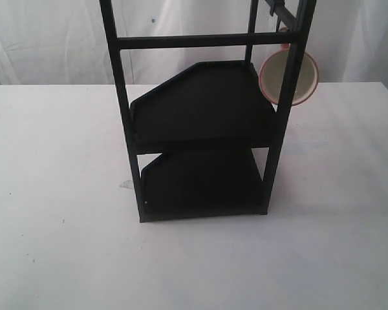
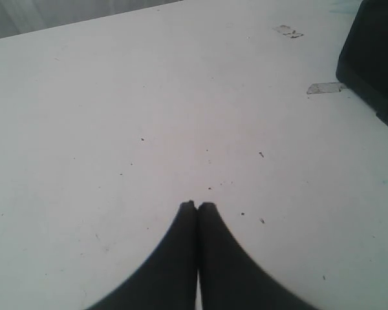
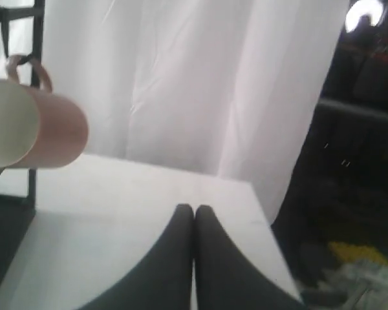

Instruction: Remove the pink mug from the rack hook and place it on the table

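The pink mug hangs by its handle from the rack hook at the top right corner of the black rack, its cream inside facing the camera and partly behind a rack post. In the right wrist view the pink mug hangs on its side, apart from my right gripper, which is shut and empty above the table. My left gripper is shut and empty over the bare table. Neither gripper shows in the exterior view.
The rack has two black shelves and stands mid-table. A corner of its base shows in the left wrist view, with tape scraps beside it. White curtains hang behind; the table edge drops off to a dark area.
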